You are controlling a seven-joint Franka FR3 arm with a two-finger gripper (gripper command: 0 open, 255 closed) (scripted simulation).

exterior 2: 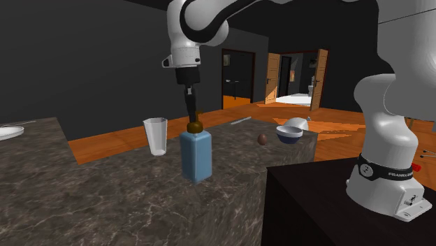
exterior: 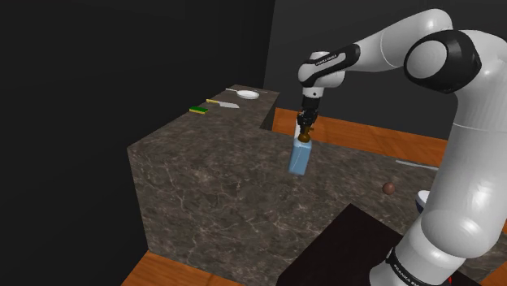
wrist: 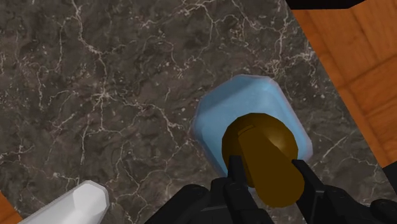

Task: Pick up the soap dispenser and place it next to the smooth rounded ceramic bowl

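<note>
Shoulder view: gripper (exterior: pixel 305 130) clamped on the brown pump head of the blue soap dispenser (exterior: pixel 300 156), mid dark marble desk (exterior: pixel 203 175). Second exterior view: dispenser sits between white cup (exterior 2: pixel 155 135) and bowl (exterior 2: pixel 288 133), well apart from the bowl. Wrist view: fingers (wrist: pixel 236 175) pinch the pump from both sides.

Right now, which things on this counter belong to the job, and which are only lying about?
For the job: soap dispenser, gripper clasping it, bowl.
Only lying about: white cup, small brown ball, white plate, green sponge, knife.
</note>
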